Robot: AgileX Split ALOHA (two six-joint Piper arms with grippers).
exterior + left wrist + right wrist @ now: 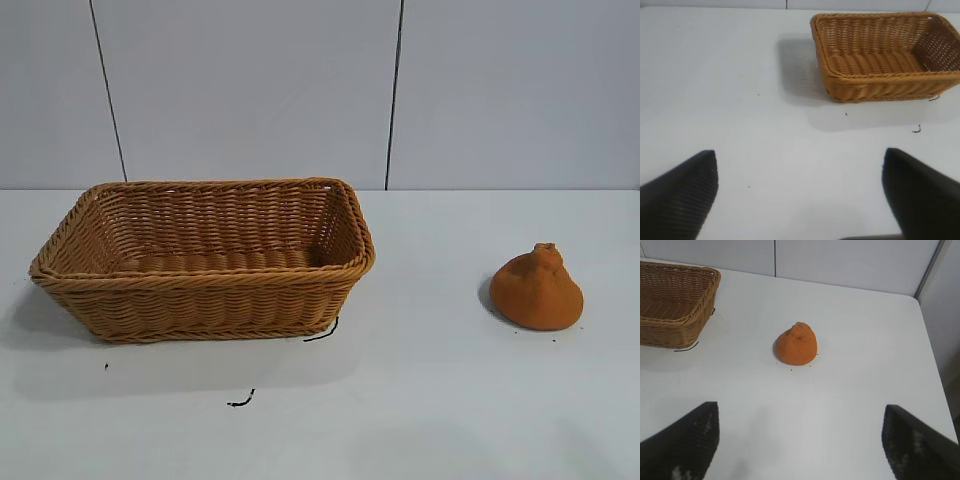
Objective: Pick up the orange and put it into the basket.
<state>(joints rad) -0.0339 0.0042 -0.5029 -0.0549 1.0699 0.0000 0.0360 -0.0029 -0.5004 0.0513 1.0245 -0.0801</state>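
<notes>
Orange (537, 290) sitting untouched on the counter (420, 400), right of frame in the exterior view, well apart from the empty basket (205, 257) at left. Approach step is pending. Right gripper (800, 440) is hanging back with jaws wide open; left gripper (800, 195) is idling, jaws also open. Next move: right arm descending to straddle the fruit's rounded body.
</notes>
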